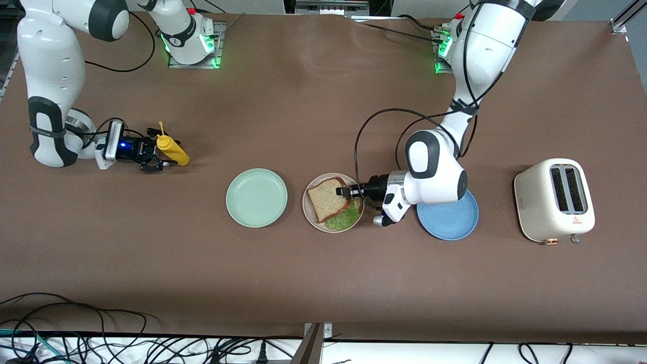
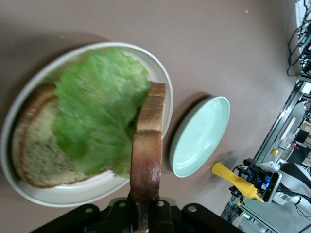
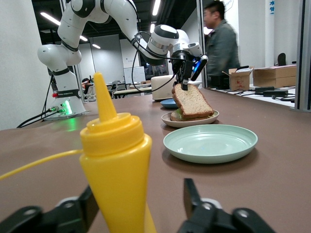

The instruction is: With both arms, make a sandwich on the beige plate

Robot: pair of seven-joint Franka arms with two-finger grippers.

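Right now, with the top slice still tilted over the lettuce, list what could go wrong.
1. The left tool pinches the square brown top bread slice by one edge, tilted; released so, it may land skewed off the ruffled green lettuce leaf and bottom bread slice.
2. The slice's low edge could drag the lettuce toward the round beige plate's rim.
3. The open right tool flanks the standing yellow squeeze bottle; a careless retreat might topple it.

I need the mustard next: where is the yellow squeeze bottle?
The yellow squeeze bottle stands on the table toward the right arm's end, between the open fingers of the right tool, farther from the front camera than the mint green plate.
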